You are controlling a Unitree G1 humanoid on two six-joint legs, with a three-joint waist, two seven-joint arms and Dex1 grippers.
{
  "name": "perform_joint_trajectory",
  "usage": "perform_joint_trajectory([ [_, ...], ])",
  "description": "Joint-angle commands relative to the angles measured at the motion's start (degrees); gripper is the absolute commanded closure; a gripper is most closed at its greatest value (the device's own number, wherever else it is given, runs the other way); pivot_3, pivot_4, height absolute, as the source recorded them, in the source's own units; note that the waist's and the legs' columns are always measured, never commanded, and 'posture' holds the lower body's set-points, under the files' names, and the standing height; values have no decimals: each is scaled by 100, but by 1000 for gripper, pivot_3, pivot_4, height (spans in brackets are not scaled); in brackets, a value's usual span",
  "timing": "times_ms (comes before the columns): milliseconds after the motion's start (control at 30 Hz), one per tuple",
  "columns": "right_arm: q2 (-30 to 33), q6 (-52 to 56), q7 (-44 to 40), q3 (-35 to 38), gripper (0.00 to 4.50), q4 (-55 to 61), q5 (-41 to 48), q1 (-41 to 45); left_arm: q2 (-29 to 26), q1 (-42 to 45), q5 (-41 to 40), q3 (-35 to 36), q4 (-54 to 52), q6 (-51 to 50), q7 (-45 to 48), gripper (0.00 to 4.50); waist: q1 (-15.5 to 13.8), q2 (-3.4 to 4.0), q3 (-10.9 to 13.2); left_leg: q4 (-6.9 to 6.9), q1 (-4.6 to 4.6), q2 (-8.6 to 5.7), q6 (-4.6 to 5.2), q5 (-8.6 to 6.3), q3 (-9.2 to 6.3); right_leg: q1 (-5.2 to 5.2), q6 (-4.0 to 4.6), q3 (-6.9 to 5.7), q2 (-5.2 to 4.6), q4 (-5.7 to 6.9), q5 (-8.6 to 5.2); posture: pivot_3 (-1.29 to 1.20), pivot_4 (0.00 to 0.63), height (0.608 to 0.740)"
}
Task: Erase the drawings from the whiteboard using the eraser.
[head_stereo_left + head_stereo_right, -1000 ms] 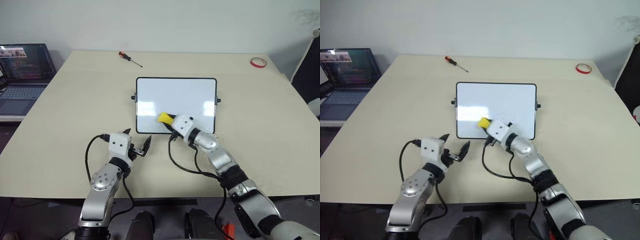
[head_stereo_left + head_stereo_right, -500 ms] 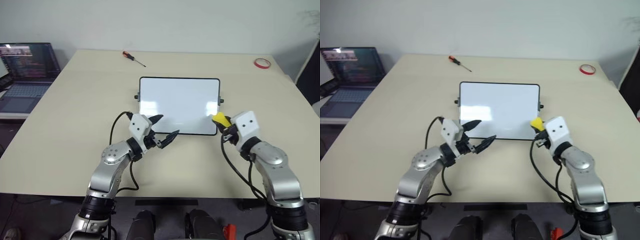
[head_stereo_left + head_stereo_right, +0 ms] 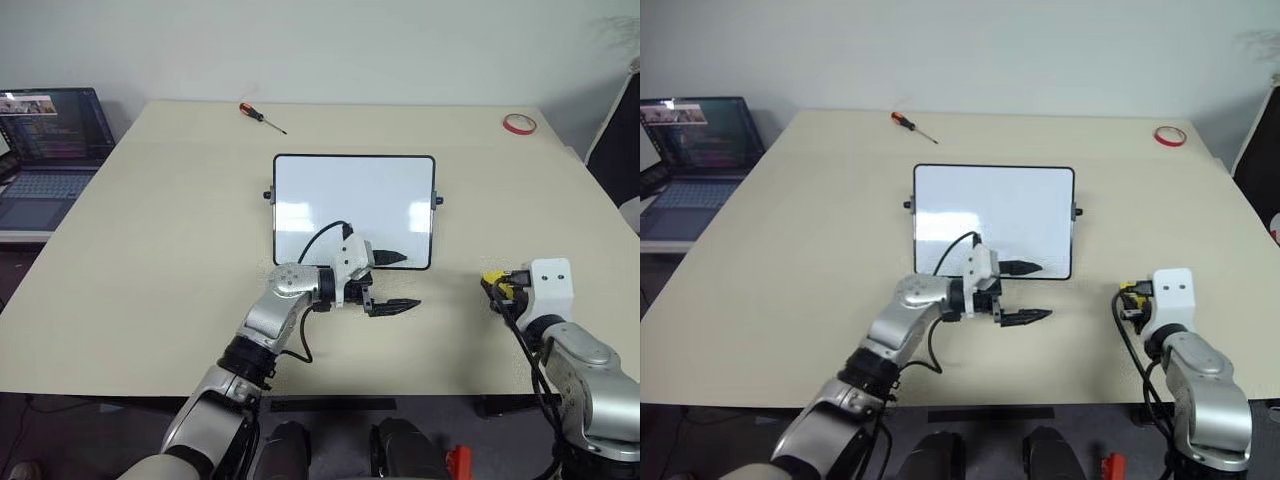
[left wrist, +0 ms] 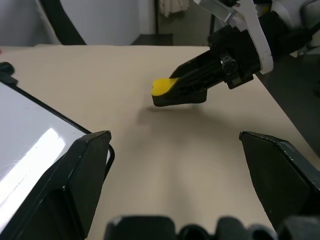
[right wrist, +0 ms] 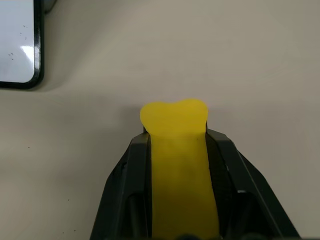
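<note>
1. Whiteboard (image 3: pixel 353 205) is lying flat at mid-desk (image 3: pixel 150 250), its visible surface showing no drawings, so the wiping appears done.
2. Right pincer (image 5: pixel 175 145) is gripping the yellow eraser (image 5: pixel 176 150) between both fingers, jaws closed on its sides, low over bare desk to the board's right, probably so the block can be set down.
3. Left pincer (image 3: pixel 393 280) is pointing toward the right arm with its fingers spread wide and nothing between them, one fingertip over the board's near edge, possibly to steady it.
4. Screwdriver (image 3: pixel 261 116) and red tape ring (image 3: pixel 517 123) are sitting at the far edge, well apart from the work.
</note>
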State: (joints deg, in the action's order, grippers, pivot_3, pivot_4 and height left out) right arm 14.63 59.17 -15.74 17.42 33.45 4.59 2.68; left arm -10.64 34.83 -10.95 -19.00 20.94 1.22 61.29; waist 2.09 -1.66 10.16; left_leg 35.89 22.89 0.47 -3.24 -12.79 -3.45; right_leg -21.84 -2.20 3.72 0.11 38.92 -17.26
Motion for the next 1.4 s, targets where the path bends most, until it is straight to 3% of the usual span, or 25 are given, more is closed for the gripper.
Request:
perform_joint_trajectory([
  [33, -59, -154, 134, 63, 3353, -6, 99, -14, 31, 145, 124, -64, 110, 274, 182, 0, 0, 0, 0, 0, 1, 0, 0, 0, 0, -1, 0, 0, 0, 0, 0, 0, 150, 740],
  [367, -23, -350, 268, -7, 3353, -353, 245, 144, -65, -38, 217, 26, -96, 184, 116, 0, -9, 0, 0, 0, 3, 4, 0, 0, 0, -3, -2, 1, -1, 0, -1, 0, 150, 740],
  [400, -32, -368, 271, -5, 2663, -365, 261, 155, -77, -56, 213, 37, -131, 164, 103, 0, -9, 0, 0, 0, 3, 6, 0, 0, -1, -3, -2, 1, -1, 0, -1, 0, 150, 740],
  [467, -28, -397, 272, 2, 2145, -379, 302, 174, -99, -86, 197, 63, -196, 116, 71, 0, -9, 0, 0, 0, 3, 6, 0, 0, -1, -3, -2, 1, -1, 1, -1, 0, 150, 740],
  [667, 90, -408, 303, 31, 8, -455, 366, 224, -150, -147, 179, 77, -326, -6, 38, 0, -10, 1, 0, 1, 3, 7, 0, 0, -1, -3, -2, 1, -1, 1, -1, 0, 150, 740],
  [867, 92, -258, 419, 141, 8, -231, 488, 258, -220, -215, 116, 189, -531, -201, -18, 0, -10, 1, 0, 1, 3, 8, 0, 0, -1, -3, -2, 1, -1, 2, -1, 0, 150, 740],
  [1100, -97, 17, 656, 695, 8, 1157, 795, 222, -625, -1159, -551, 1284, -2645, -1541, -1178, 0, 27, 5, 2, -3, 8, 29, 0, 0, -6, -16, -2, 8, -2, 7, -1, 0, 150, 740],
  [1267, -104, -985, 563, 730, 8, 1518, 712, -342, -114, -1761, -477, 2173, -3377, -1912, -3018, 0, -42, 3, 1, 4, 7, 21, 0, 0, -8, -5, -9, 8, -15, 3, -5, 0, 150, 740],
  [1400, -415, -2304, 484, 793, 8, 1372, 724, -1100, 28, -2453, 0, 2395, -3805, -1683, -3914, 0, -37, 3, 1, 2, 4, 17, 0, 0, -15, 3, -14, 16, -19, -2, -8, 0, 150, 740],
])
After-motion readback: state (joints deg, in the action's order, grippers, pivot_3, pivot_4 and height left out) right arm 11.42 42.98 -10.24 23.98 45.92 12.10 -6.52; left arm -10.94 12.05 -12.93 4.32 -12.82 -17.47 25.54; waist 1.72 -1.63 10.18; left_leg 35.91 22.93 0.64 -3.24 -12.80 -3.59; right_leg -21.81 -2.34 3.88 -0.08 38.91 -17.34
